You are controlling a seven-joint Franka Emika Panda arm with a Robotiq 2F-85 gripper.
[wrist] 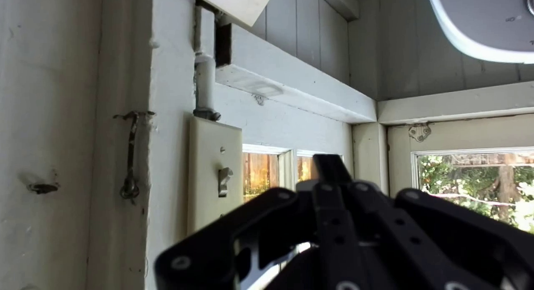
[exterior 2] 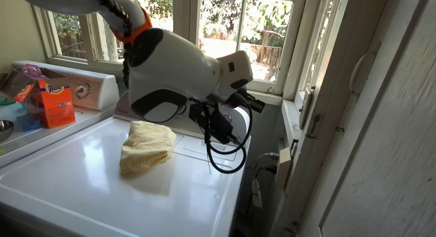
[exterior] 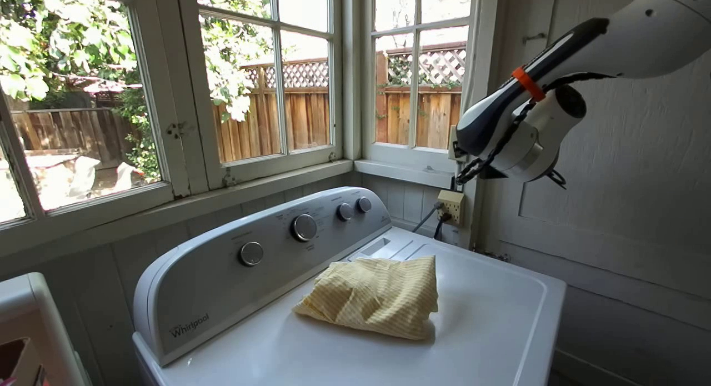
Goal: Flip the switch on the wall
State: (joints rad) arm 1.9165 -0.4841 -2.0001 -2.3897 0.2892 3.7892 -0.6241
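Wrist view reaches me upside down, the sill [wrist: 300,75] above the panes [wrist: 260,173]. The switch [wrist: 215,173] sits on the wall [wrist: 171,85], picture-left of the claw [wrist: 331,167], its lever [wrist: 224,182] uncovered. I have the claw clenched, nothing between its fingers, and its tips stand to one side of the switch, with no contact that I can see. I judge this to be the lining-up step, the flip not yet made.

In an exterior view, I find the switch as a thin strip above and beyond the far corner of the worktop [exterior: 494,314], over the outlet box [exterior: 451,208]. The arm [exterior: 600,55] covers much of what lies between, so I cannot read the gap to the claw. A yellow striped cloth [exterior: 372,297] lies near the back edge.

In an exterior view, with an orange detergent box [exterior 2: 56,104] past the worktop's left edge, the switch shows nearly edge-on, beyond the far right corner. A cable loop [exterior 2: 226,171] appears to hang near that corner. Next I should ease the tips sideways onto the lever and sweep along its travel; allowing for the inverted picture, it seems to point down, so I would push upward, minding the cable.
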